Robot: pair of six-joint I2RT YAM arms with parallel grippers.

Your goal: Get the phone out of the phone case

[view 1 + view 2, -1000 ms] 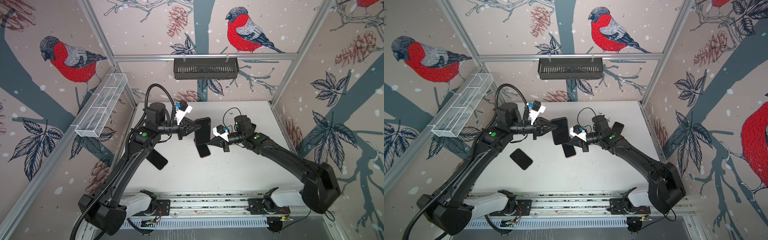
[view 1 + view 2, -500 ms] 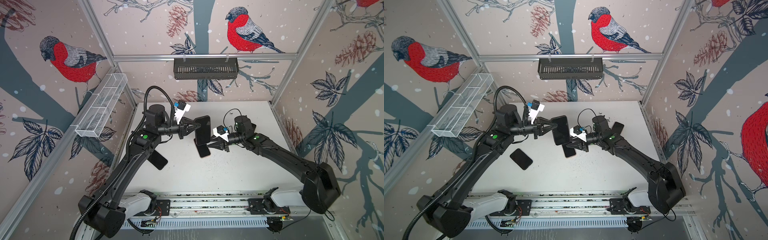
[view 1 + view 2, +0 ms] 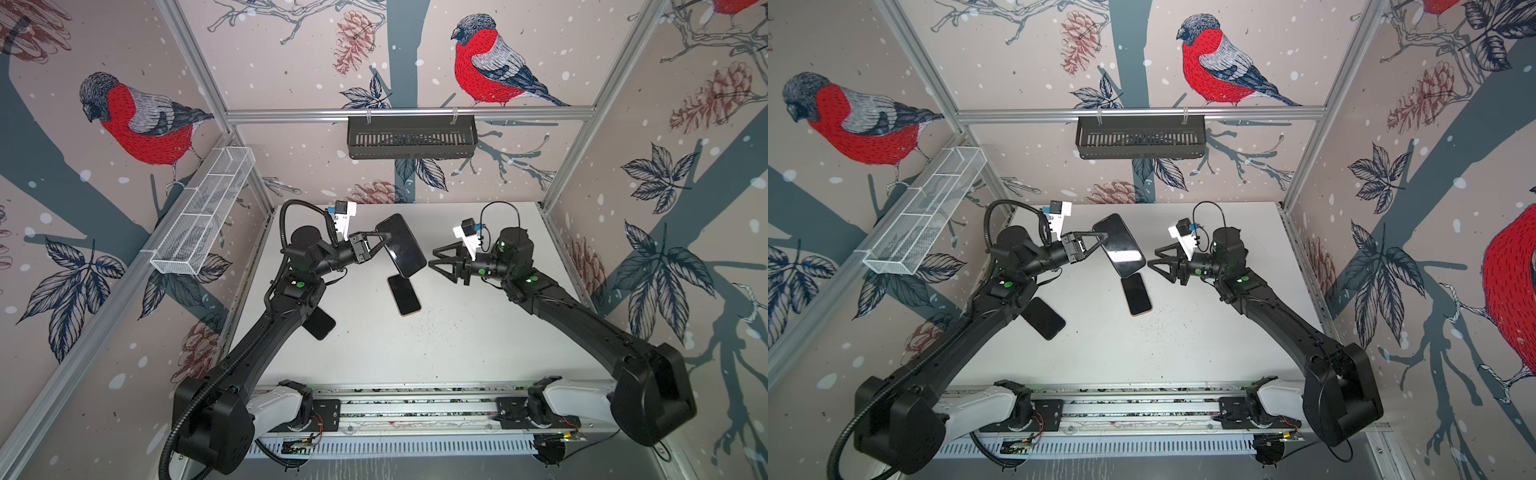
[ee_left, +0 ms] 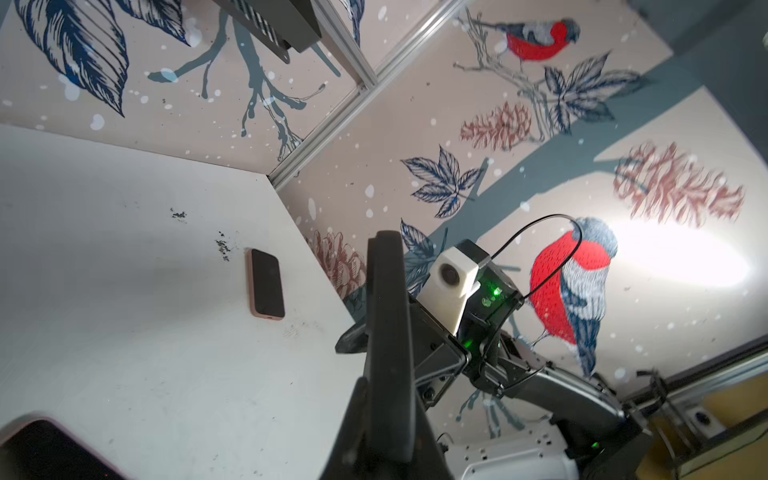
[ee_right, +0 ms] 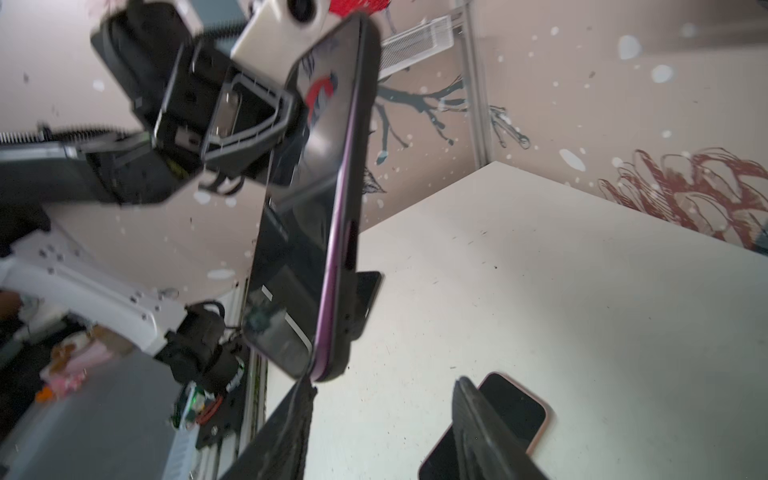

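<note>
Far left wall: white mesh basket, not in play. Under the left arm a dark phone lies flat on the white table. It is untouched and looks parked out of the way.

The left gripper is up off the table with its fingers clamped on one end of the purple phone. The phone hangs in the air, tilted, glossy face toward the top cameras, its free end pointing toward the right arm. My read: the left arm acts as a vise so the other arm gets a loose end to work on.

The right wrist view shows the purple rim with the dark case wrapped on the back, so the phone is in its case and the task is not done. A dark tab sits beside the lower edge; can't tell if it is peeled case or something behind.

Under the held phone a pink-rimmed phone lies flat, screen up, apart from both grippers. Probably a spare, not the target.

The right gripper is just beside the held phone's lower end, not touching. Its fingers are apart with nothing between them, mouth facing the phone. It is likely lining up a bite on the case lip. Risk: a one-end clamp may let the phone pivot when pulled.

Back wall: black slotted basket, unused.
</note>
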